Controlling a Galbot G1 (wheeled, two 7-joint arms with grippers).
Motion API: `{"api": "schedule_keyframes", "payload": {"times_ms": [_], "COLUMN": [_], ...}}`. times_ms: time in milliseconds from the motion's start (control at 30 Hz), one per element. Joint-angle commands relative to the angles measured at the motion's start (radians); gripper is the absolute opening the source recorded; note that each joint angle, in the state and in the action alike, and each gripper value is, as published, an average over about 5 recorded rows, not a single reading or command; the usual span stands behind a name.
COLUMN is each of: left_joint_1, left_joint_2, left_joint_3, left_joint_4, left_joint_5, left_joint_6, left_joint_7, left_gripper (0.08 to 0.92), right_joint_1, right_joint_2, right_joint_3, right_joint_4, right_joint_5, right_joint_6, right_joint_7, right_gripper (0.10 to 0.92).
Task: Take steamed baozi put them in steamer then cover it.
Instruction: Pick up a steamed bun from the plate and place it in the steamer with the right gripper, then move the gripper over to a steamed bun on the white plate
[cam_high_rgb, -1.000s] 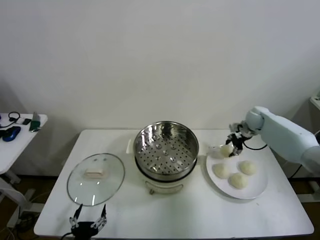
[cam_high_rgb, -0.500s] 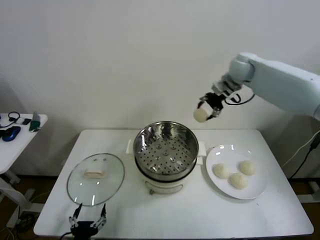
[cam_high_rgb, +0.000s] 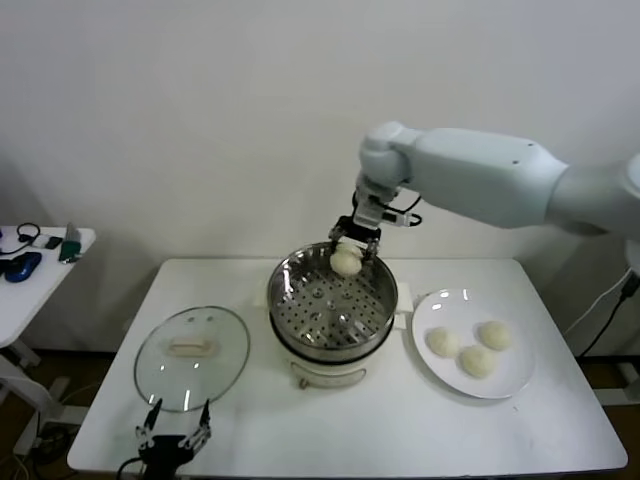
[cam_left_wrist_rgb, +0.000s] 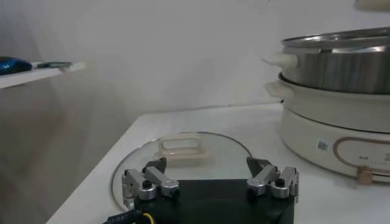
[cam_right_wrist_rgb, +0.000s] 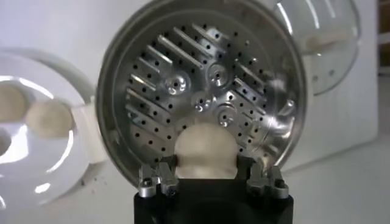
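Observation:
My right gripper (cam_high_rgb: 349, 252) is shut on one off-white baozi (cam_high_rgb: 346, 262) and holds it over the far rim of the shiny steamer (cam_high_rgb: 300, 262). The wrist view shows that baozi (cam_right_wrist_rgb: 206, 150) between the fingers above the steamer's perforated bottom (cam_right_wrist_rgb: 183, 85). Three more baozi (cam_high_rgb: 443, 341) lie on the white plate (cam_high_rgb: 510, 379) to the right of the steamer. The glass cover (cam_high_rgb: 225, 352) with its cream handle lies flat on the table to the steamer's left. My left gripper (cam_high_rgb: 172, 438) is open near the table's front edge, just before the cover (cam_left_wrist_rgb: 210, 149).
The steamer stands on a cream-white cooker base (cam_left_wrist_rgb: 341, 131) at the middle of the white table (cam_high_rgb: 400, 430). A small side table (cam_high_rgb: 45, 270) with dark items stands at the far left. A white wall is behind.
My right gripper lifted one baozi off the plate and carried it left to above the steamer's far rim. The left arm has stayed put.

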Motion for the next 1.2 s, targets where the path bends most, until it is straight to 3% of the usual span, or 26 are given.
{"api": "schedule_keyframes", "payload": {"times_ms": [33,367,500,633,800,900,1000,1200], "left_joint_1": [-0.003,-0.01,-0.009,-0.004,0.008,0.012,0.014,0.009], "left_joint_2": [0.004,0.002,0.0,-0.001,-0.009,-0.012,-0.013,-0.013], "left_joint_3": [-0.001,0.005,0.01,0.015,0.027,0.032,0.032,0.031], "left_joint_4": [0.007,0.019,0.013,0.001,-0.018,-0.02,-0.02,-0.024], "left_joint_5": [-0.001,0.0,0.002,0.011,0.026,0.033,0.035,0.031], "left_joint_6": [-0.002,-0.006,-0.005,0.0,0.004,0.004,0.003,0.001], "left_joint_7": [-0.002,-0.006,-0.008,-0.007,-0.006,-0.007,-0.007,-0.005], "left_gripper": [0.823,0.823,0.823,0.823,0.823,0.823,0.823,0.823], "right_joint_1": [-0.182,-0.245,-0.231,-0.106,0.155,0.276,0.388,0.538], "right_joint_2": [0.156,0.207,0.201,0.152,0.049,-0.048,-0.182,-0.432], "right_joint_3": [0.059,0.103,0.123,0.029,-0.198,-0.319,-0.445,-0.709], "right_joint_4": [-0.273,-0.366,-0.359,-0.277,-0.144,-0.048,0.079,0.365], "right_joint_5": [-0.22,-0.277,-0.263,-0.019,0.35,0.563,0.729,0.803], "right_joint_6": [0.146,0.18,0.189,0.188,0.16,0.051,-0.168,-0.558], "right_joint_7": [0.054,0.118,0.127,0.048,-0.051,-0.088,-0.105,-0.023], "right_gripper": [0.653,0.659,0.729,0.808,0.822,0.823,0.823,0.823]}}
